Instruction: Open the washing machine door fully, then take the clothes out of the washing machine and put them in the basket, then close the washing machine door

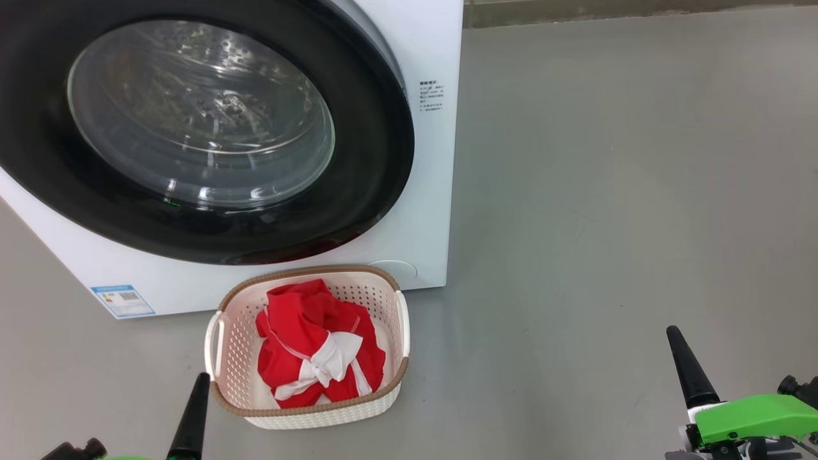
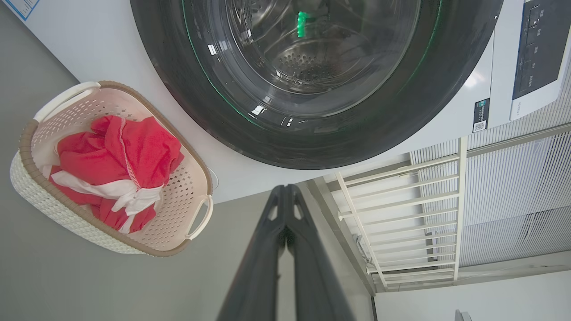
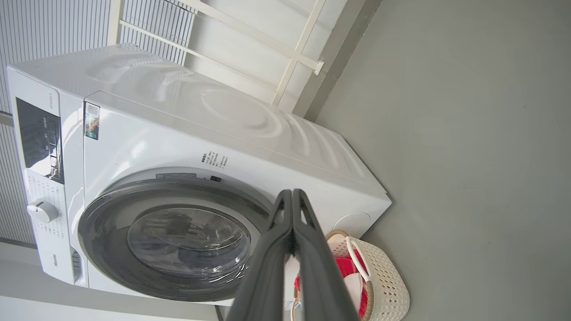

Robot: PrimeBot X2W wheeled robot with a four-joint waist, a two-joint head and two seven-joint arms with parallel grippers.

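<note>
Both my left hand (image 1: 202, 382) and right hand (image 1: 675, 337) sit pressed together and empty, as I judge nothing remains to grip. The clothes (image 1: 307, 345) lie in the basket (image 1: 215, 345), set just before the washing machine (image 1: 434, 211) for the short transfer; the washing machine door (image 1: 374, 160) looks closed.

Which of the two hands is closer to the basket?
The left hand: its shut dark tip is near the left side of the cream-white perforated plastic basket, while the right hand is far off to the right.
</note>
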